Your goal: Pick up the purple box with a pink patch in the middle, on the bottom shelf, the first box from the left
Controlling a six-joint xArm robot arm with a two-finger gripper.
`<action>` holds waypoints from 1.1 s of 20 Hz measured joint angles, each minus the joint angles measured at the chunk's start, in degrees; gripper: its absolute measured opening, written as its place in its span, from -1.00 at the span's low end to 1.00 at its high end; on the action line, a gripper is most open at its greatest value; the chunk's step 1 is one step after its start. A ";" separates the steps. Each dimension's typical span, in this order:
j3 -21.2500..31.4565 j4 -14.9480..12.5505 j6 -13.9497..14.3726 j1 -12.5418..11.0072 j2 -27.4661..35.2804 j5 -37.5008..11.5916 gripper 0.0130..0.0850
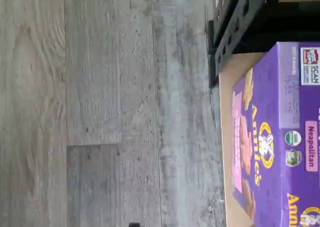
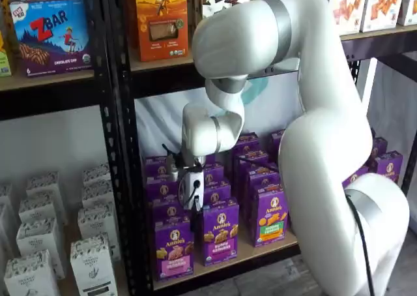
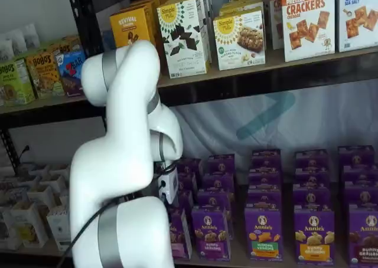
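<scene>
Wrist view: mostly grey plank floor. The whole picture is turned sideways. The purple box fills one corner, and you can read "Annie's" and "Neapolitan" on it, plus the rabbit logo and a pink band. It stands on the tan board of the bottom shelf, close to the board's front edge. The black perforated rack upright is just beside the box. Only a dark fingertip shows here, at the bottom edge.

In a shelf view, the purple box is upright at the front of the bottom shelf. Another Annie's box with a white-and-purple band is just beside it, and the one with a green-and-orange patch sits one further along. More purple boxes are lined up behind it. The gripper hangs off the white arm, above the purple box and a bit behind its front face, apart from it. I can't really make out the finger gap at this angle, but the jaws are spread wide with nothing in them. The white cartons are across the rack upright from the purple box.

In a shelf view, the arm covers most of the purple box, so only a sliver of it peeks out next to the arm's base. The gripper is above that sliver, and its fingers are hidden.
</scene>
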 joint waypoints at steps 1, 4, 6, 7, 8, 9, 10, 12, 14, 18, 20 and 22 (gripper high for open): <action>0.17 2.35 -2.18 0.14 0.06 -0.73 1.00; 0.24 15.77 -13.24 1.48 1.72 -5.25 1.00; -0.34 17.92 -14.82 1.94 2.75 -6.35 1.00; -0.58 18.68 -15.36 2.16 3.17 -6.80 1.00; -0.86 19.25 -15.75 2.32 3.62 -7.22 1.00; -1.21 19.78 -16.13 2.47 4.11 -7.63 1.00; -1.52 20.04 -16.32 2.53 4.49 -7.87 1.00; -2.18 20.00 -16.30 2.52 5.23 -8.21 1.00; -3.18 19.79 -16.25 2.35 6.19 -8.31 1.00; -5.23 19.09 -15.98 1.90 7.90 -8.15 1.00; -6.35 18.45 -15.56 1.68 8.78 -7.92 1.00; -7.83 17.33 -14.70 1.42 9.90 -7.55 1.00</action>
